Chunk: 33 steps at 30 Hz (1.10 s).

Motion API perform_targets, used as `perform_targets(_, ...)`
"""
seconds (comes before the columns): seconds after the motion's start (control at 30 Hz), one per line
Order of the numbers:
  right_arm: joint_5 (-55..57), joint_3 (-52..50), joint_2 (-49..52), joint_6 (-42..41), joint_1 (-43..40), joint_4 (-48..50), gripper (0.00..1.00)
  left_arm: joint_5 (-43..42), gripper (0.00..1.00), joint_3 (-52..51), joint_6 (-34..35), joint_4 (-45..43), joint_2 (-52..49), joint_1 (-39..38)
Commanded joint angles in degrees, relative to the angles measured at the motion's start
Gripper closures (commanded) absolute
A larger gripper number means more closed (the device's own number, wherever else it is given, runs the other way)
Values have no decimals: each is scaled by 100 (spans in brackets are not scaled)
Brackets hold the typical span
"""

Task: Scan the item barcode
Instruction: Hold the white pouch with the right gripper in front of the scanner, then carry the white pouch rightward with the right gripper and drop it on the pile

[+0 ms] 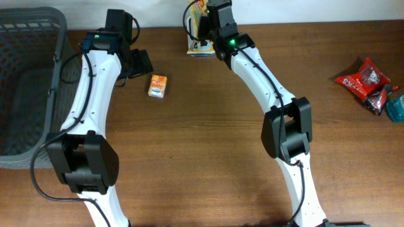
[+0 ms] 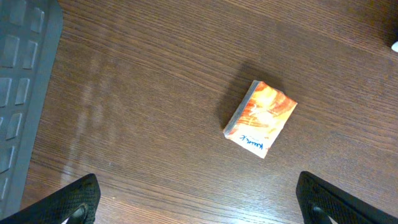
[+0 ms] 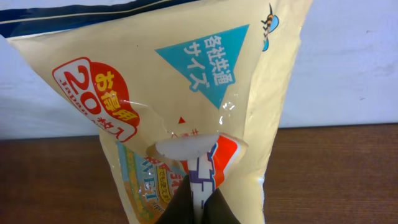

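My right gripper (image 3: 199, 208) is shut on a cream plastic pouch (image 3: 186, 81) with Japanese print and a red "20" badge, holding it upright near the table's back edge. From overhead the pouch (image 1: 198, 45) shows just under that gripper (image 1: 207, 30). A small orange box (image 1: 158, 85) lies flat on the table. My left gripper (image 1: 139, 63) is just left of it, open. In the left wrist view the box (image 2: 261, 118) lies beyond the wide-apart fingertips (image 2: 78, 199), with bare wood between them. No barcode shows in any view.
A dark grey mesh basket (image 1: 25, 75) stands at the left table edge; its wall (image 2: 22, 74) also shows in the left wrist view. Red snack packets (image 1: 366, 79) and a teal object (image 1: 396, 108) lie at the far right. A white wall backs the table.
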<state>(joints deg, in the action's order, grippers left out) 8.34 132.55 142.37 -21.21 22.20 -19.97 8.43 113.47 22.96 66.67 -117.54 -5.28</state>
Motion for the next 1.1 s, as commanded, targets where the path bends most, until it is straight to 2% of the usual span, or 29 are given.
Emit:
perform_targets(0.0, 136, 170, 212, -31, -11, -96, 96, 42, 1, -9, -31, 7, 13, 9)
perform_targets(0.4, 127, 584, -337, -219, -111, -164, 96, 42, 1, -9, -31, 7, 13, 4)
perform_targets(0.47, -151, 540, -236, -570, -79, -20, 96, 42, 1, -9, -31, 7, 13, 11)
perform_targets(0.53, -474, 525, -105, -498, -7, 125, 96, 42, 1, -9, -31, 7, 13, 9)
perform_targets(0.6, -422, 525, 79, -214, 24, 107, 96, 42, 1, -9, -31, 7, 13, 9)
perform_targets(0.77, -212, 535, 354, -214, -136, -264, 96, 44, 1, -9, -31, 7, 13, 9)
perform_targets(1.07, -186, 542, -1106, -216, -579, -802, 96, 42, 1, -9, -31, 7, 13, 9)
